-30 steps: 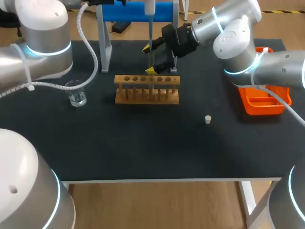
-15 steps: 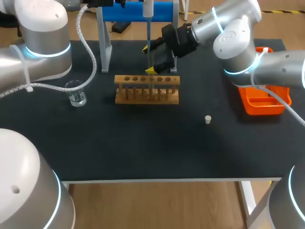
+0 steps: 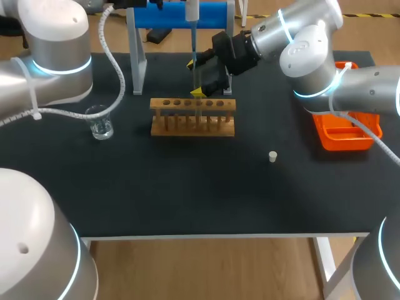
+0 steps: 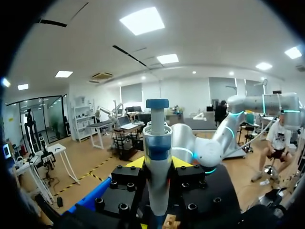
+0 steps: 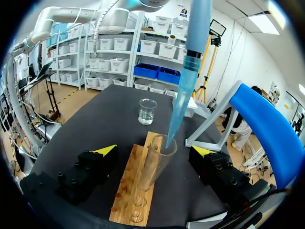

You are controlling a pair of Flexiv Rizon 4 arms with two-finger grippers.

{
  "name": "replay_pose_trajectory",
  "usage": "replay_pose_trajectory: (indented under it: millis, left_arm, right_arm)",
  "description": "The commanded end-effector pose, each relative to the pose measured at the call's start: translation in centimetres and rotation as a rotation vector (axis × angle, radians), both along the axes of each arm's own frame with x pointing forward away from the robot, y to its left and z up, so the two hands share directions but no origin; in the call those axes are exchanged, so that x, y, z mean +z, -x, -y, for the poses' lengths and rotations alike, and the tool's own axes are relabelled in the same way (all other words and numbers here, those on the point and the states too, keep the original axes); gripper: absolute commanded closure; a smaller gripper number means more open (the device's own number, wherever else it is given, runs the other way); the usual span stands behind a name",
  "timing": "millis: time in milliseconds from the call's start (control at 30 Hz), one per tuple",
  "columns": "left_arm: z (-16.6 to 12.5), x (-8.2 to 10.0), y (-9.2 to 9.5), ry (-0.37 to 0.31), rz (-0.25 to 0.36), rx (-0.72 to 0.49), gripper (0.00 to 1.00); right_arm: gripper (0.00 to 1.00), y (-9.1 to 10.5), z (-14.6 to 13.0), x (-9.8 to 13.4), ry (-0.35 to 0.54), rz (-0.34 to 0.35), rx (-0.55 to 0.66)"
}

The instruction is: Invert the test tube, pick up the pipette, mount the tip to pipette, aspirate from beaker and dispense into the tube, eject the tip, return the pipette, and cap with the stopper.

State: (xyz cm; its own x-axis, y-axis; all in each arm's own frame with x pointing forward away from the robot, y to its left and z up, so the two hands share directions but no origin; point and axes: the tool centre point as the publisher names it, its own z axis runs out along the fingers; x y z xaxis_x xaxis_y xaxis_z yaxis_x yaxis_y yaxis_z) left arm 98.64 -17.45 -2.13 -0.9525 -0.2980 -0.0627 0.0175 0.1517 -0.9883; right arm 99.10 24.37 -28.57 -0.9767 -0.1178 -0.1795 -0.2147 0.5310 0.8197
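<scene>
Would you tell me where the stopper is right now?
In the head view, the stopper lies on the table, right of the wooden rack and left of the orange tray.

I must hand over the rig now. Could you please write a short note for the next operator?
Left gripper: shut on the pipette, its tip in the mouth of the test tube.
Right gripper: open, fingers either side of the tube, not touching.
Tube stands in the rack; beaker and stopper on the table.
Done: tube upright, tip mounted.
To do: complete dispensing, eject tip, return pipette, cap.
</scene>
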Motion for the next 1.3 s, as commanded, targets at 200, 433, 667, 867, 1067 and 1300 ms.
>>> replay_pose_trajectory:
  millis: [200,433,667,867,1067,1300]
  left_arm:
    - [0.03,-0.32,-0.22,0.058,0.012,-0.005,1.00]
    - [0.03,-0.24,-0.25,0.097,0.016,-0.039,1.00]
    - [0.17,-0.34,0.06,0.099,-0.010,-0.088,1.00]
    - [0.43,-0.44,0.29,0.074,-0.026,-0.122,1.00]
    - [0.47,-0.37,0.42,0.026,-0.023,-0.123,1.00]
    - [0.53,-0.35,0.44,0.012,0.006,-0.113,1.00]
  right_arm:
    - [0.00,0.01,0.07,0.07,0.002,-0.001,0.001]
    - [0.00,0.01,0.07,0.07,0.002,-0.001,0.001]
    - [0.00,0.01,0.07,0.07,0.002,-0.001,0.001]
    - [0.00,0.01,0.07,0.07,0.002,-0.001,0.001]
    - [0.00,0.01,0.07,0.07,0.002,-0.001,0.001]
    - [0.00,0.01,0.07,0.07,0.002,-0.001,0.001]
